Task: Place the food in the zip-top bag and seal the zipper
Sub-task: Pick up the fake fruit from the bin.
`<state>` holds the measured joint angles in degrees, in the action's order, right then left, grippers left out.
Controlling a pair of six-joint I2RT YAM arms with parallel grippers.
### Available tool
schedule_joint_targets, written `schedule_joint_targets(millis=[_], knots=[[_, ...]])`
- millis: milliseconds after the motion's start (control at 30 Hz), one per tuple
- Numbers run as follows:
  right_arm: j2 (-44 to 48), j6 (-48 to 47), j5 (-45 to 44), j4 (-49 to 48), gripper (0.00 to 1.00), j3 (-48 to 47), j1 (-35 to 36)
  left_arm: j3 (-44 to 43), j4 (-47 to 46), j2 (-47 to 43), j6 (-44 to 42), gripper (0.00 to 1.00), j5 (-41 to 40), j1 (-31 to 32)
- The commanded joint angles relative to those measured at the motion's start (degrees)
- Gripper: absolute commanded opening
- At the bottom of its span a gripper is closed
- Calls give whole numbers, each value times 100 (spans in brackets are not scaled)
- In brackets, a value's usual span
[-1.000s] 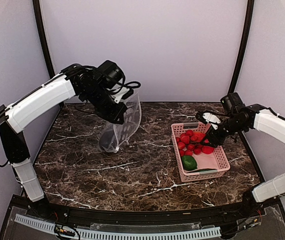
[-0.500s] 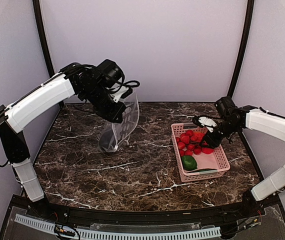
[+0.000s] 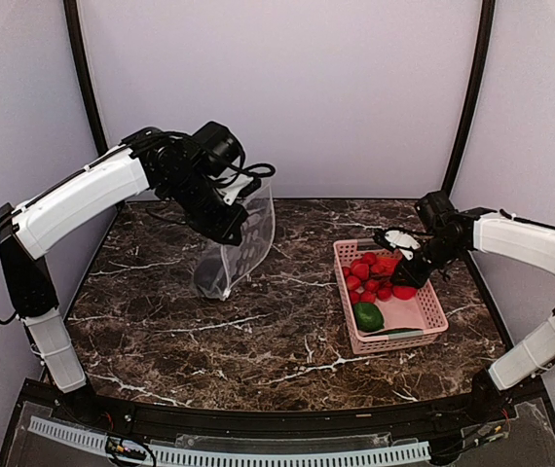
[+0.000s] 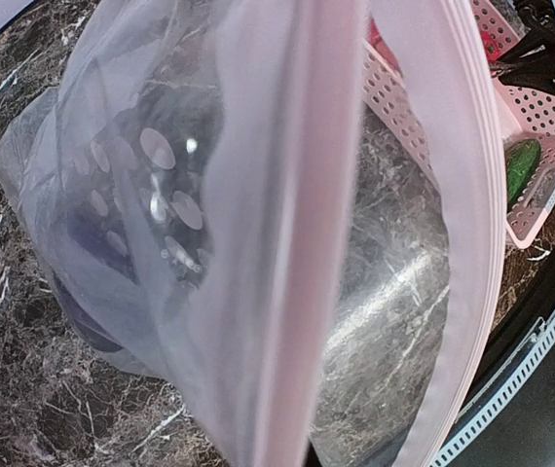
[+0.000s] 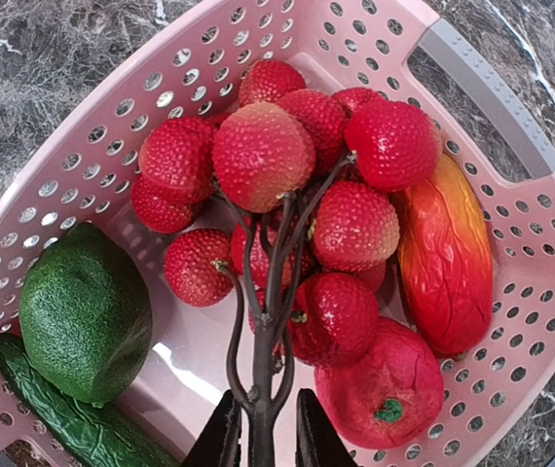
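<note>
The right jaws have narrowed around the stem (image 5: 258, 389) of the red cluster (image 5: 287, 195) in the pink basket (image 5: 492, 88). Left of the basket, the left jaws pinch the zip-top bag (image 3: 246, 238) up, ready for loading.

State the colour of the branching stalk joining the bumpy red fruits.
Dark brown stalk, clearest in right wrist view.

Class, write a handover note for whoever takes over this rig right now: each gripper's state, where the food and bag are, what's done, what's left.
Left gripper: shut on the zip-top bag, holding it up with its mouth open.
Right gripper: closing on the red fruit bunch at its stem, down in the pink basket.
Done: a dark purple piece lies in the bag.
Left: bunch, lime, cucumber, orange-red oval, red round fruit; then seal the zipper.
</note>
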<state>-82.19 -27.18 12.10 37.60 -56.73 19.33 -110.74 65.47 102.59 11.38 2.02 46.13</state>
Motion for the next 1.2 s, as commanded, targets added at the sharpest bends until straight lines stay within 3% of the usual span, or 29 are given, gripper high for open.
schedule_joint_targets(millis=[0, 233, 367, 833, 1167], knots=[[-98, 28, 175, -113, 12, -122, -35, 201, -41, -152, 69, 1, 94, -7], [-115, 34, 326, -64, 9, -242, -30, 344, -170, -190, 92, 1, 157, -7], [-91, 53, 320, -78, 15, -259, -35, 417, -262, -187, 113, 1, 207, -7], [-138, 109, 603, -210, 18, -204, -35, 572, -401, -186, 161, 1, 303, -7], [-58, 109, 649, -194, 0, -266, -35, 668, -502, -178, 212, 1, 376, -7]])
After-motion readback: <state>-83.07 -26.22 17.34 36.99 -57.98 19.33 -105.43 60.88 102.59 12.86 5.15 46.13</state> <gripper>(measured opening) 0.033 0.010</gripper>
